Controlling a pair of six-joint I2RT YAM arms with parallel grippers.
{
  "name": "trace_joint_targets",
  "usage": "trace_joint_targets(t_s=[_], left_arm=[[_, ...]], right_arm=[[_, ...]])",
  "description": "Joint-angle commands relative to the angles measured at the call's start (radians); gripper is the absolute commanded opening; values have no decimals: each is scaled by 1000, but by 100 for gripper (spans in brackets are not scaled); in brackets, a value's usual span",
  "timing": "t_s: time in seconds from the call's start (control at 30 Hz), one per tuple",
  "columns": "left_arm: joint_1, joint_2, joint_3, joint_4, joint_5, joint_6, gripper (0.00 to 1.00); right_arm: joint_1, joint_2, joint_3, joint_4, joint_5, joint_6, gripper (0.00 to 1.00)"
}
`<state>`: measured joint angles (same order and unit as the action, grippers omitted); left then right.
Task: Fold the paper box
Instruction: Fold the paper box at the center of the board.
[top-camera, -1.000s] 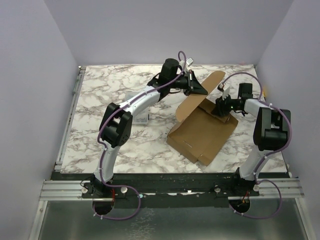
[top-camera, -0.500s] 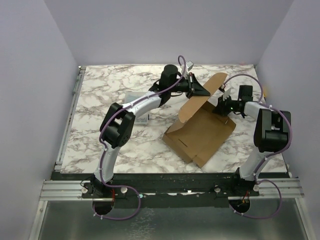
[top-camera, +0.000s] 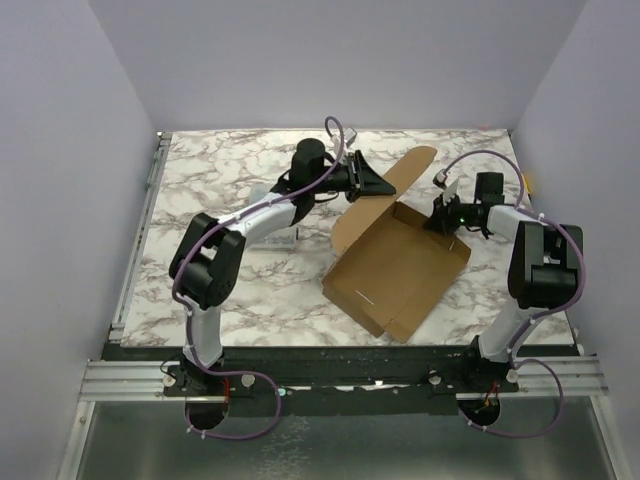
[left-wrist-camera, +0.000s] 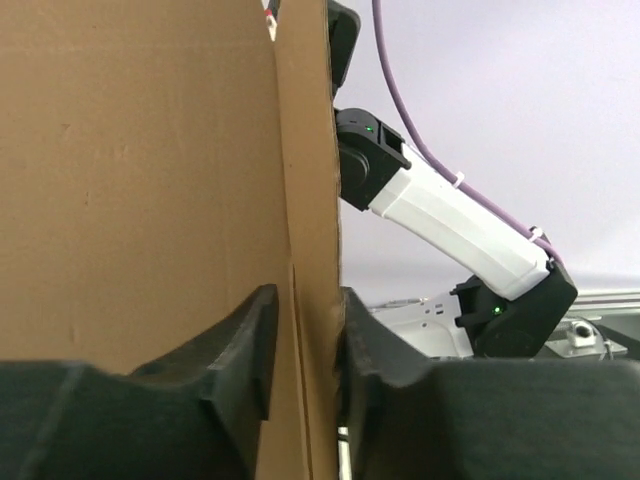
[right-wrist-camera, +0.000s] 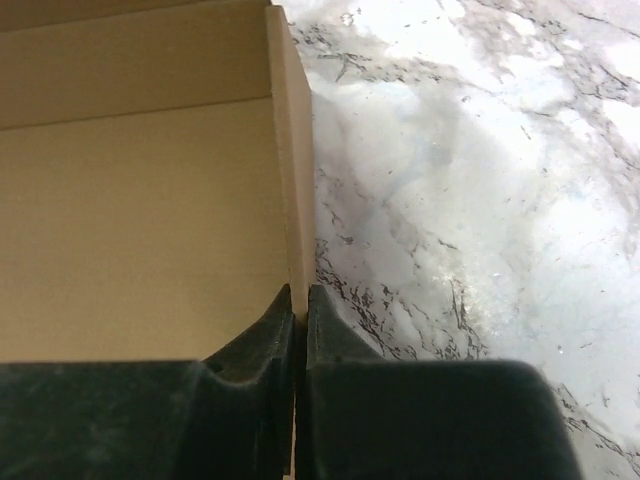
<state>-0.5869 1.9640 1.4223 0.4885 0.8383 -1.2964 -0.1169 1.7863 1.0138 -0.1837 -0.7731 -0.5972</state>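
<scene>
- The left arm has swung to the left: its elbow now sits further left and nearer the table's front edge, and the left gripper (top-camera: 384, 187) has drawn back leftward with it
- The left gripper's jaws, earlier clamped on the long far flap (top-camera: 408, 166), now stand slightly parted astride the cardboard
- The right gripper (right-wrist-camera: 300, 300), half open a second ago, has closed and now pinches the top edge of the upright far-right wall
- The brown cardboard paper box (top-camera: 395, 270), as earlier, shows raised walls around an open floor; its near-left corner has shifted slightly left
</scene>
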Motion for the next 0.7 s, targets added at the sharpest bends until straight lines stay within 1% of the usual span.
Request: trace_joint_targets(t_s=[0.0, 0.03, 0.1, 0.13, 0.17, 0.2, 0.23, 0.27, 0.3, 0.4, 0.53, 0.6, 0.63, 0.67], left_arm=[[44, -140, -3, -113, -61, 223, 41], [54, -172, 34, -269, -102, 339, 46], [58, -231, 146, -545, -246, 639, 59], [57, -263, 184, -611, -320, 738, 65], [57, -293, 195, -627, -359, 797, 68], [56, -324, 195, -630, -388, 843, 74], [51, -351, 193, -630, -411, 893, 83], [44, -370, 193, -630, -420, 938, 96], [39, -387, 195, -631, -427, 974, 99], [26, -423, 219, -638, -441, 1054, 99], [25, -449, 260, -657, -482, 1093, 99], [37, -450, 258, -664, -526, 1066, 99], [53, -442, 246, -664, -532, 1027, 99], [71, -426, 235, -664, -506, 983, 99]], right_arm=[[0, -32, 29, -59, -26, -31, 5], [0, -38, 31, -67, -26, -38, 5], [0, -52, 38, -90, -29, -61, 4], [0, -58, 42, -102, -30, -73, 4], [0, -59, 52, -121, -33, -89, 4], [2, -59, 58, -137, -35, -106, 4], [3, -58, 69, -159, -36, -123, 4], [5, -53, 82, -184, -35, -145, 4], [7, -49, 97, -209, -33, -162, 3], [8, -40, 143, -284, -28, -223, 3], [8, -59, 213, -406, -31, -327, 3], [10, -72, 238, -449, -38, -367, 3], [11, -73, 252, -479, -45, -399, 3], [13, -74, 262, -502, -48, -423, 3]])
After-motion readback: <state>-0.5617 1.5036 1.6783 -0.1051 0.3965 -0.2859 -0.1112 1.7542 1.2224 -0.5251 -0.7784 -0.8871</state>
